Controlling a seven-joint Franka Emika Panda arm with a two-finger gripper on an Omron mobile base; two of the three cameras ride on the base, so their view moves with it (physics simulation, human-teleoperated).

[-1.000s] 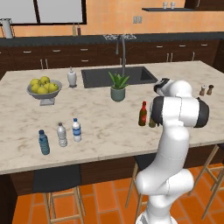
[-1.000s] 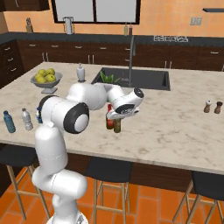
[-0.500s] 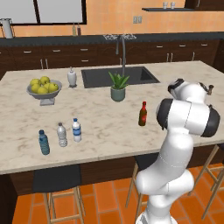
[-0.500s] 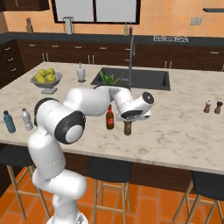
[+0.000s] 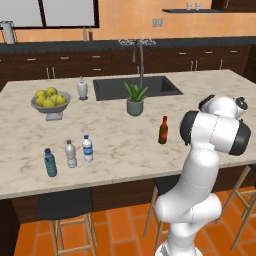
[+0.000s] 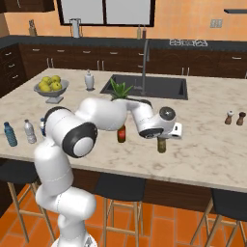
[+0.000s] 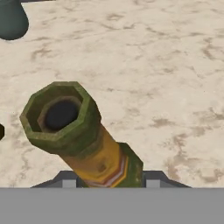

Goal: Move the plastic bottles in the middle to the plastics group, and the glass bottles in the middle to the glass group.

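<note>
My gripper (image 6: 162, 138) is shut on the neck of the olive-brown glass bottle (image 6: 161, 145), which stays upright close over the counter right of the middle. In the hand view its open green mouth (image 7: 61, 114) fills the lower left, between my fingertips (image 7: 65, 180). The red-brown glass bottle (image 6: 121, 134) (image 5: 163, 130) stands alone to its left. The two tiny bottles of the glass group (image 6: 234, 117) stand far right. At the left edge the blue-labelled plastic bottle (image 5: 87, 148) stands beside the greyish one (image 5: 71, 154) and the blue one (image 5: 50, 162).
A potted plant (image 5: 134, 100) stands before the sink (image 5: 136, 86), with the faucet (image 6: 144, 58) behind. A bowl of yellow fruit (image 5: 49, 101) and a white shaker (image 5: 82, 88) sit at the back left. Stools (image 6: 118, 190) line the counter's near edge.
My arm has swung to the right with the olive-brown bottle in the gripper, carrying it away from the red-brown bottle, which stayed in place.
</note>
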